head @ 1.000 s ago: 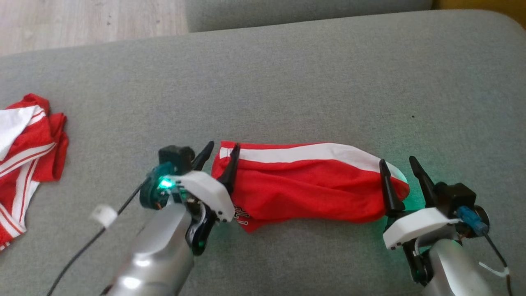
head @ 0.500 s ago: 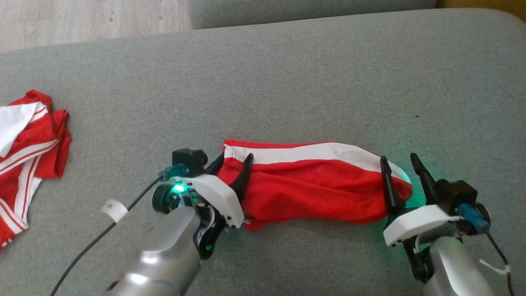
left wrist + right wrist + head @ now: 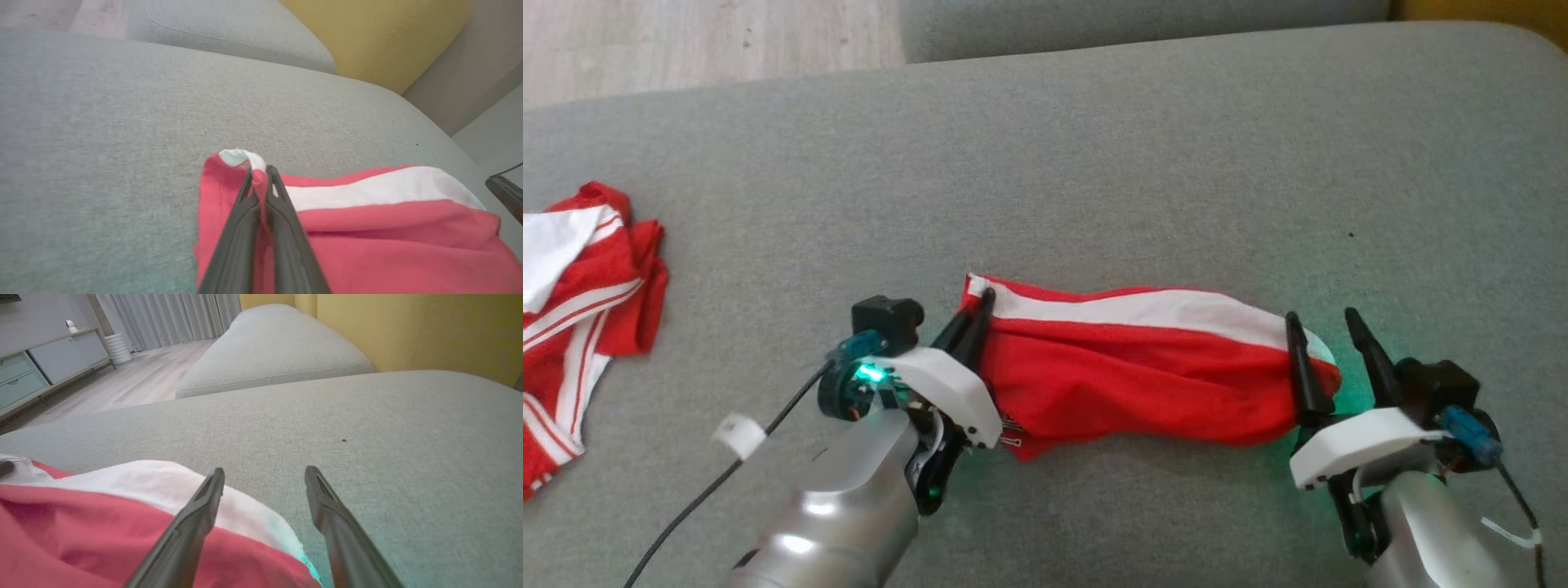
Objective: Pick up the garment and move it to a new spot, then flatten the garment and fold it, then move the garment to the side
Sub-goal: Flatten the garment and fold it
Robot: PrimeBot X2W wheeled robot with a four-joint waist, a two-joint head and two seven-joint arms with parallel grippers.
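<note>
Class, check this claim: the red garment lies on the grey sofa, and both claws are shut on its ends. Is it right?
Not quite. Only the left claw is shut, pinching a corner of the red garment on the grey sofa. The right claw is open, one finger over the garment's other end and one over the sofa, as the right wrist view shows.

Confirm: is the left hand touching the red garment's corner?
Touching. In the left wrist view the left hand is shut, with a fold of the garment corner pinched between its two fingers; the head view agrees.
</note>
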